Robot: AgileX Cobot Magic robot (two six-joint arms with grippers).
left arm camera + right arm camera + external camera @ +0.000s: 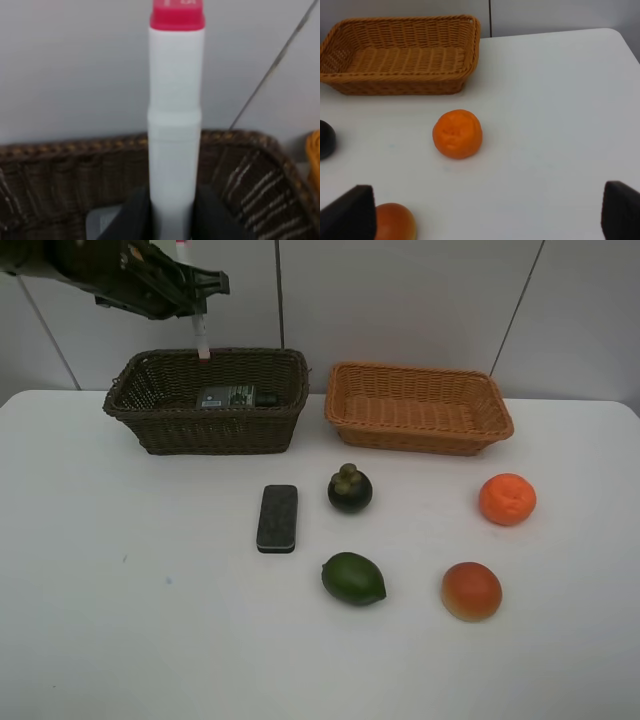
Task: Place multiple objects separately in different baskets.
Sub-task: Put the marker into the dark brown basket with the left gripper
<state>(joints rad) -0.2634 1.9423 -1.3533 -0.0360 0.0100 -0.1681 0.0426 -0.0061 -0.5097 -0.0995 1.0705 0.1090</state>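
My left gripper (198,292) is shut on a white marker (201,332) with a red cap, held upright over the back of the dark brown basket (200,430). In the left wrist view the marker (175,125) rises between the black fingers (135,215), with the basket rim (75,147) behind it. A dark green bottle (235,397) lies in that basket. The light tan basket (420,435) holds nothing. On the table lie a black eraser (277,518), mangosteen (350,488), green fruit (353,578), orange (507,499) and red-orange fruit (471,591). My right gripper (485,212) is open above the table near the orange (457,134).
The white table (120,620) ends at a grey panelled wall right behind both baskets. In the right wrist view the tan basket (395,87) sits beyond the orange, the red-orange fruit (395,222) lies beside one finger, and the mangosteen's edge (326,140) shows.
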